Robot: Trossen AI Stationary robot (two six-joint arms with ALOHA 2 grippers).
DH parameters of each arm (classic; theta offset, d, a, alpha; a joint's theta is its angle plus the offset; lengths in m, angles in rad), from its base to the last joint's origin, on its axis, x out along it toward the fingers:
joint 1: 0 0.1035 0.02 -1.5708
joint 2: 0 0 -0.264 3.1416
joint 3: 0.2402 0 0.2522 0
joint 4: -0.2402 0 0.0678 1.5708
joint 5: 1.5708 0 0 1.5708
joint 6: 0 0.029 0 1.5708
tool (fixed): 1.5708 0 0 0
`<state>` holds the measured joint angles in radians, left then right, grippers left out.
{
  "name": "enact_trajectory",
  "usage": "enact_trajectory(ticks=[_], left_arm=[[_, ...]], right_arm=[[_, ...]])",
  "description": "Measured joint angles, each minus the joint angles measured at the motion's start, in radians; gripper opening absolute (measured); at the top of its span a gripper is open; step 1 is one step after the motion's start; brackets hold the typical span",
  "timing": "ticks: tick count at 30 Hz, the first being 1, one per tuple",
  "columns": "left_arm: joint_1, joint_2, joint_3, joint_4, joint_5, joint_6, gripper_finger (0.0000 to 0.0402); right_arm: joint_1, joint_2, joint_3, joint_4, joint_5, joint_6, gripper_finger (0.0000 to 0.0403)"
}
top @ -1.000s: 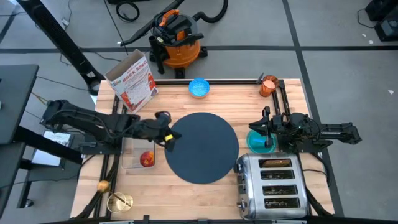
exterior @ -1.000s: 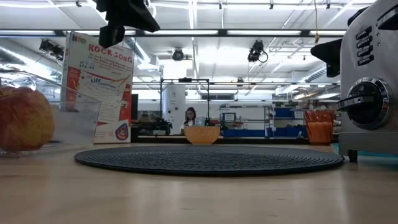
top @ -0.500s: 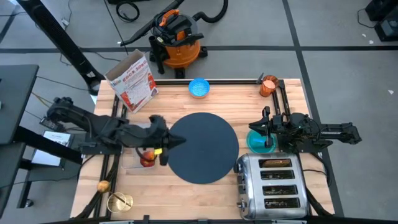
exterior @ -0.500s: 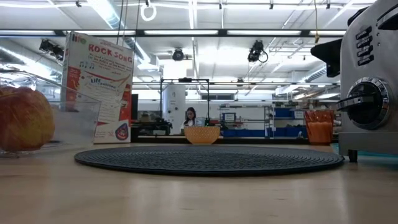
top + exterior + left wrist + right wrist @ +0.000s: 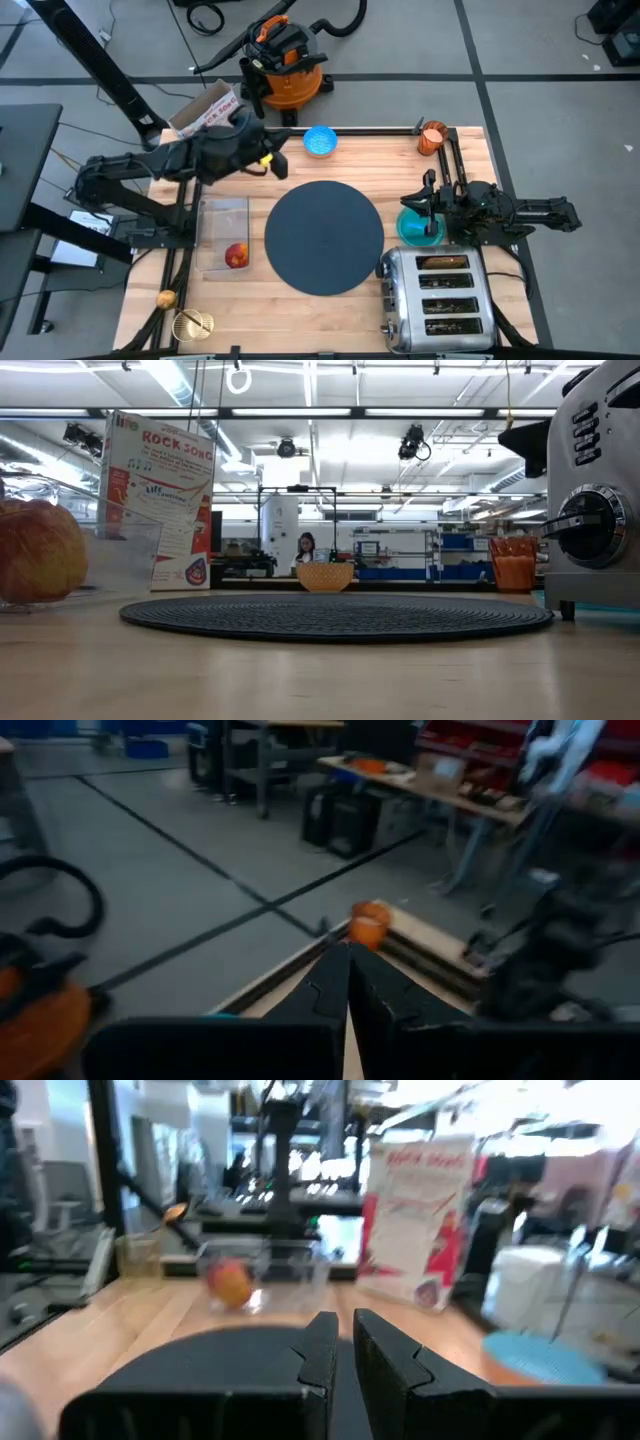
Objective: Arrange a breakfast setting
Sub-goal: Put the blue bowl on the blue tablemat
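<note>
Overall, slate-blue mat (image 5: 324, 237) bare; nothing set. Light-blue bowl (image 5: 319, 141) behind mat, copper cup (image 5: 432, 137) far right, apple (image 5: 236, 256) left. Left gripper (image 5: 268, 160) near bowl, fingers closed, empty. Right gripper (image 5: 425, 208) over teal dish (image 5: 412, 229), slightly open.

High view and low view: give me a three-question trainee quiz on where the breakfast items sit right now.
1. True or false: the mat has nothing on it.
2. Where is the apple? A) on the mat B) in the clear container C) in the bowl
3. Fill in: the cup stands at the table's far ____ corner.

Key:
1. True.
2. B.
3. Right, beyond the right gripper, which hovers over the teal dish. The left gripper is beside the bowl.
</note>
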<state>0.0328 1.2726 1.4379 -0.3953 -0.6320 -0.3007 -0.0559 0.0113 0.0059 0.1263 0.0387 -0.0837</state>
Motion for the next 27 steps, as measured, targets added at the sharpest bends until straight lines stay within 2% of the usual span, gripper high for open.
enact_trajectory(ticks=[5,7,11,14,16,18,20,23,27], left_arm=[[0.053,0.036,-0.038,-0.004,0.007,-0.006,0.0026],[0.071,0.069,-0.038,-0.002,0.015,-0.055,0.0025],[0.103,0.161,-0.039,0.031,0.106,-0.100,0.0022],[0.120,0.235,-0.038,0.086,0.198,-0.115,0.0022],[0.128,0.286,-0.038,0.111,0.230,-0.136,0.0022],[0.138,0.326,-0.039,0.111,0.244,-0.157,0.0023],[0.154,0.360,-0.038,0.113,0.270,-0.170,0.0030],[0.180,0.413,-0.039,0.115,0.337,-0.190,0.0054],[0.223,0.476,-0.039,0.115,0.413,-0.133,0.0098]], right_arm=[[0.000,0.003,0.000,0.110,0.028,0.025,0.0046],[0.000,0.006,0.000,0.209,0.070,0.118,0.0046],[0.000,0.009,0.000,0.469,0.135,0.367,0.0046],[-0.001,0.009,0.000,0.592,0.191,0.424,0.0046],[-0.001,0.010,0.002,0.621,0.272,0.482,0.0046],[-0.001,0.012,0.013,0.608,0.313,0.529,0.0046],[-0.001,0.029,0.053,0.524,0.311,0.529,0.0046],[0.013,0.099,0.181,0.259,0.311,0.534,0.0046],[0.027,0.263,0.394,-0.058,0.308,0.510,0.0054]])
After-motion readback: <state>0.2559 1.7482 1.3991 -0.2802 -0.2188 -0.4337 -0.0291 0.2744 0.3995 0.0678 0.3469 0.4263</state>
